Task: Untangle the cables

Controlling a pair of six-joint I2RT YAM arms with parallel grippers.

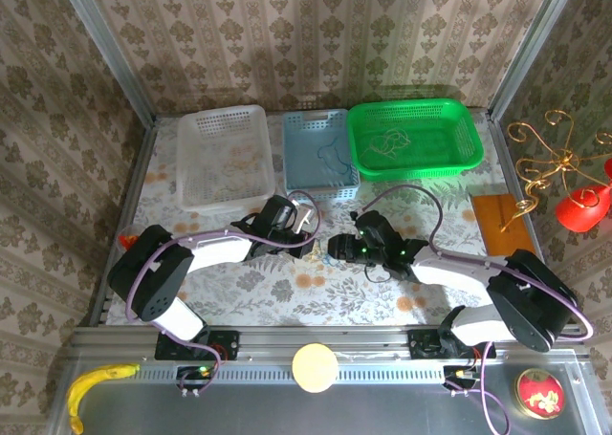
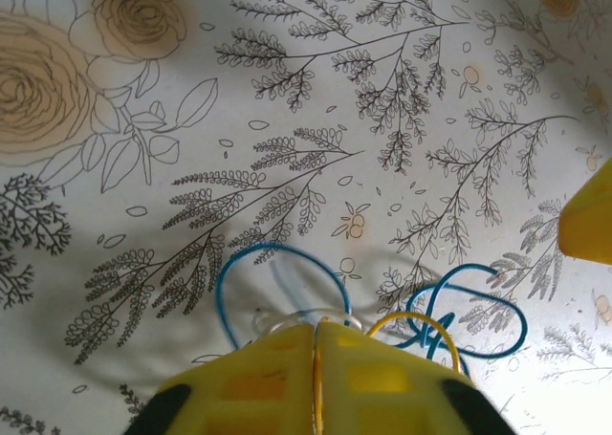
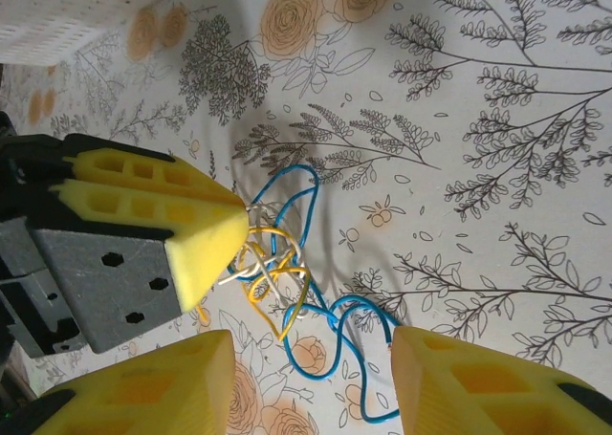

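— Three cords make up the knot: a blue cord, a yellow cord and a pale cord, looped through one another on the flowered tablecloth.

— Where do the cables lie?

— Mid-table, on the near side of the blue basket, between the left gripper and the right gripper.

— How is the left one set?

— Its yellow fingers are pressed flat together. Seen from the right wrist, their tip pinches the knot's upper edge, where pale and yellow strands cross.

— And the right?

— Its jaws stand apart, one on each side of the blue loops. They grip nothing. Whether a finger brushes a cord, I cannot tell.
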